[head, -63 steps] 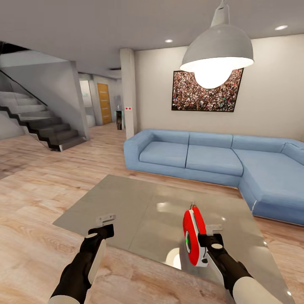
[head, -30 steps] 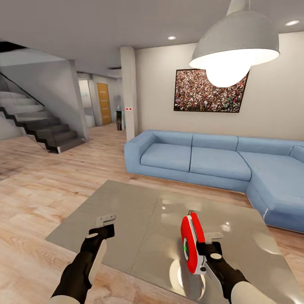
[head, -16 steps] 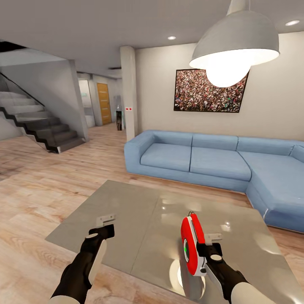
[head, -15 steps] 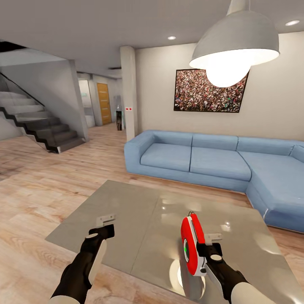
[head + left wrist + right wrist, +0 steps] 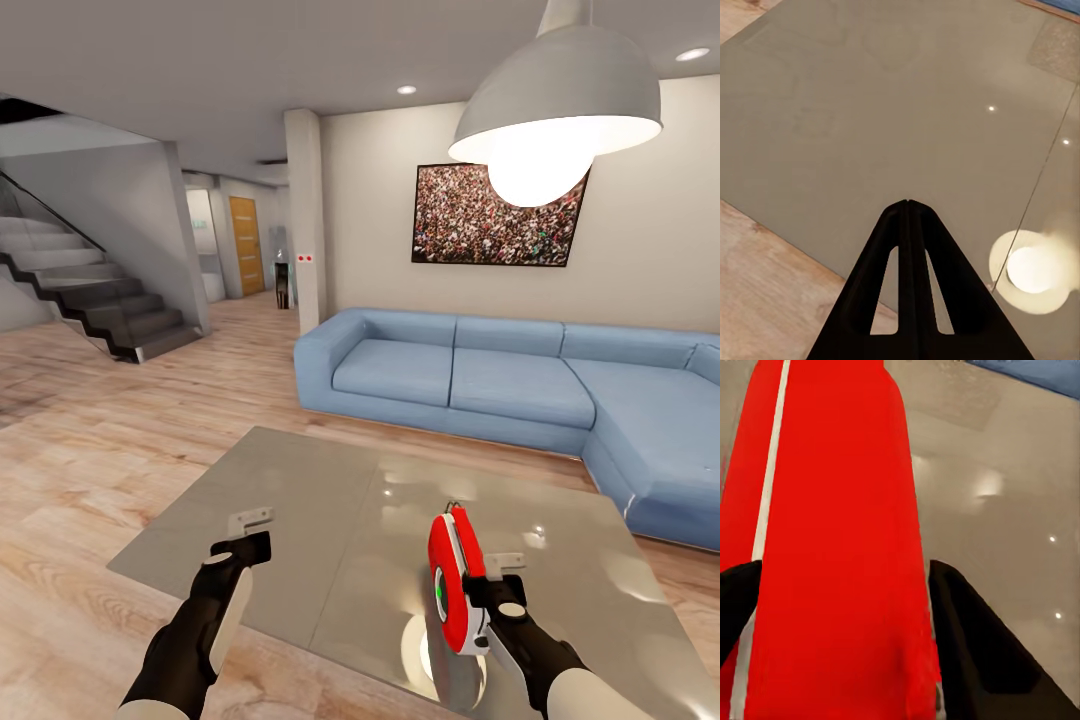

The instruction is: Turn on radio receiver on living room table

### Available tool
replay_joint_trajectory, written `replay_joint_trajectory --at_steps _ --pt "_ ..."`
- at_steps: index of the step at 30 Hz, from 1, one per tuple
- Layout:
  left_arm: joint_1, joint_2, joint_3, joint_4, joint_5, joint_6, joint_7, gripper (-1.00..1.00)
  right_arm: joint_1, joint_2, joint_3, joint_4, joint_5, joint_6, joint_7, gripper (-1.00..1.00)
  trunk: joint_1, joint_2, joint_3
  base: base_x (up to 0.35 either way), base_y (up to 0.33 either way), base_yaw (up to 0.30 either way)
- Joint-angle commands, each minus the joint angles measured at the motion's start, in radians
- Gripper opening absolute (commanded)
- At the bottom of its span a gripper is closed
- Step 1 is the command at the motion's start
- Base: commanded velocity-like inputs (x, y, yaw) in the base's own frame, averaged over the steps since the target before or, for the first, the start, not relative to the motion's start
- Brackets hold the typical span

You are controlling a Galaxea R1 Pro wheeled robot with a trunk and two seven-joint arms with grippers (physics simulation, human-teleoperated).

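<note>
The right gripper [image 5: 482, 590] is holding the radio receiver [image 5: 453, 578] upright above the table [image 5: 300, 500], jaws clamping its red body across the thickness; it looks light, rigid and smooth, so a slip seems possible. The left gripper [image 5: 250, 522], jaws pressed together, is hovering over the table's near edge with open room toward the radio's dial.

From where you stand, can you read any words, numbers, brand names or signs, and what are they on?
No readable text anywhere.
Radio receiver, held in the right pincer: a round dial with a green glow, no legible label or brand.
Picture on the wall: a crowd image, no words.
Small white plate with two red marks on the pillar: too small to read.
Table: only lamp reflections.
</note>
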Motion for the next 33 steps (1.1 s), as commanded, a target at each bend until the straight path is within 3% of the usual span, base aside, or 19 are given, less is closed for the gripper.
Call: replay_joint_trajectory --at_steps 1,33 --pt "0.000 0.000 0.000 0.000 0.000 0.000 0.000 -1.00 0.000 0.000 0.000 0.000 0.000 0.000 0.000 1.00 0.000 0.000 0.000 0.000 0.000 0.000" --pt "0.000 0.001 0.000 0.000 0.000 0.000 0.001 -1.00 0.000 0.000 -0.001 -0.004 0.002 0.000 0.000 1.00 0.000 0.000 0.000 0.000 0.000 0.000"
